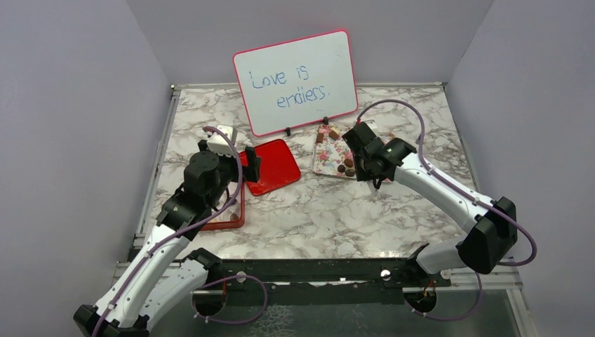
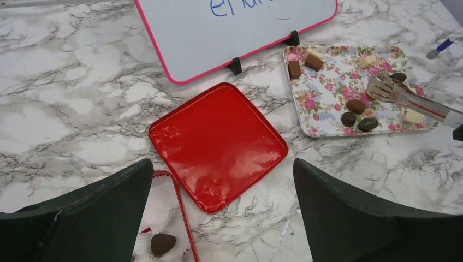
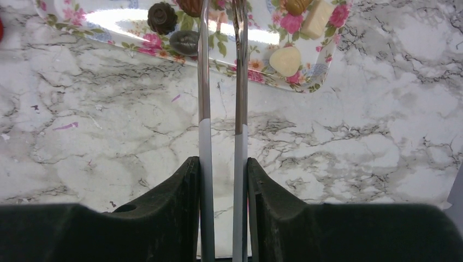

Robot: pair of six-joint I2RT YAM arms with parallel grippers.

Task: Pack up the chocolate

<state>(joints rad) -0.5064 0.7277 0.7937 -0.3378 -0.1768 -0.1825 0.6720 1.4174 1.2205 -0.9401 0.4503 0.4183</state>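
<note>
One dark piece of the chocolate (image 2: 162, 244) lies in the red box (image 2: 182, 207) at the lower left of the left wrist view. It is close by the left tool (image 2: 223, 166), whose jaws stand wide apart with nothing between them. At centre frame the red lid (image 2: 217, 144) rests flat on the desk (image 2: 71, 109), just beside the box. At the upper right sits the flowered tray (image 2: 327, 82) carrying the rest: dark rounds, brown blocks and cream pieces, mostly apart from one another. The tongs (image 2: 407, 98) reach over the tray's right half, and the right tool (image 3: 221, 164) is clamped on their two arms, pressing them close together. Whether the tips have a piece between them I cannot tell. To do this pick well, the tips should probably straddle a single piece, clear of its neighbours, and squeeze only enough to hold it; too hard and a round one may squirt out. Lift straight up before carrying it left, over the lid, to the box.
</note>
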